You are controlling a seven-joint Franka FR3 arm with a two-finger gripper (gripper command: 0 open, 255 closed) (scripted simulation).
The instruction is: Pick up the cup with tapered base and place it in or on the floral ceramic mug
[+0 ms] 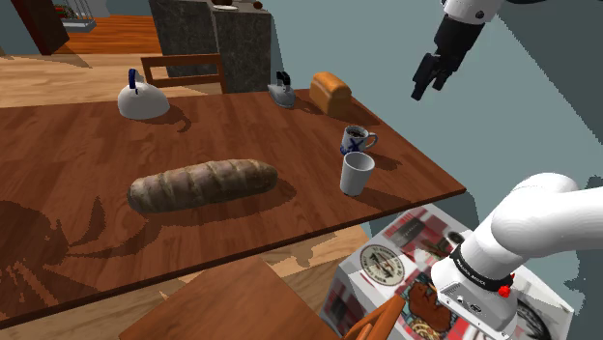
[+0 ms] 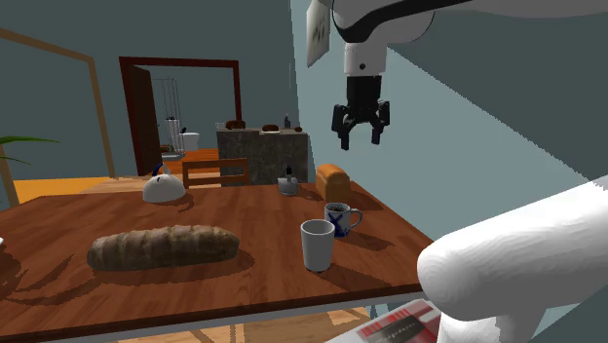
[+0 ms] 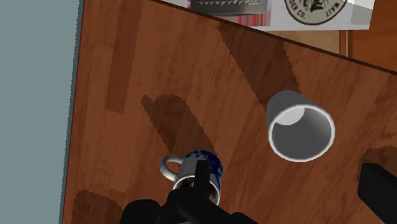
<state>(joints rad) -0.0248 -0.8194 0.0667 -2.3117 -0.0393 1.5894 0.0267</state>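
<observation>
A plain white cup (image 1: 357,173) that narrows toward its base stands upright near the table's right edge in the shoulder view. Just behind it, a little apart, stands the blue-and-white floral mug (image 1: 356,140) with dark contents. My gripper (image 1: 428,87) hangs high above the table's right edge, open and holding nothing. In the second exterior view the cup (image 2: 318,244) is in front of the mug (image 2: 339,219), with the gripper (image 2: 360,139) well above both. Looking down in the wrist view, the cup (image 3: 300,129) lies between the spread fingers (image 3: 377,186) and the mug (image 3: 198,170) sits behind one finger.
On the wooden table (image 1: 77,164) lie a long baguette (image 1: 203,184), a white kettle (image 1: 143,99), a small knife block and a bread loaf (image 1: 330,93). A chair back (image 1: 184,70) stands behind the table. The stand (image 1: 406,280) with printed papers is at lower right.
</observation>
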